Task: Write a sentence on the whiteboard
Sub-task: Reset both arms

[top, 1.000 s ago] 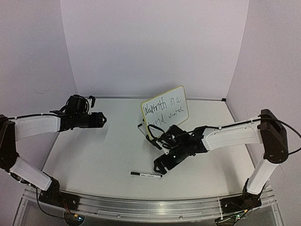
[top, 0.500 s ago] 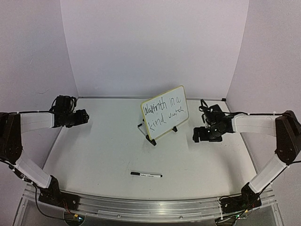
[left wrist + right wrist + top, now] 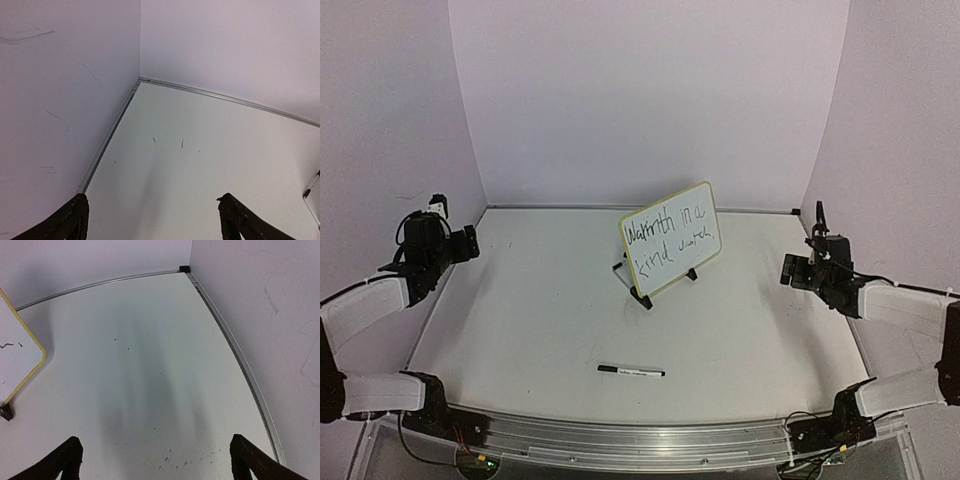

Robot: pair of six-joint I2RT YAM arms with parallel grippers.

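The whiteboard (image 3: 671,250) stands tilted on its black clip feet at the table's middle back. The sentence (image 3: 668,237) is on it in two black lines, roughly "Warmth in a kind world". A black marker (image 3: 631,371) lies flat on the table in front of it. My left gripper (image 3: 468,243) is pulled back at the far left, open and empty; the left wrist view (image 3: 152,212) shows bare table between its jaws. My right gripper (image 3: 788,270) is pulled back at the far right, open and empty (image 3: 152,455). The board's yellow corner (image 3: 30,370) shows at the right wrist view's left edge.
Purple walls close the table on the left, back and right, with a metal rail (image 3: 570,207) along the back edge. A metal bar (image 3: 620,440) runs along the near edge between the arm bases.
Both arms have drawn back from the table's middle to the sides. The right gripper moved away from the board and marker to the far right; the left moved farther left.
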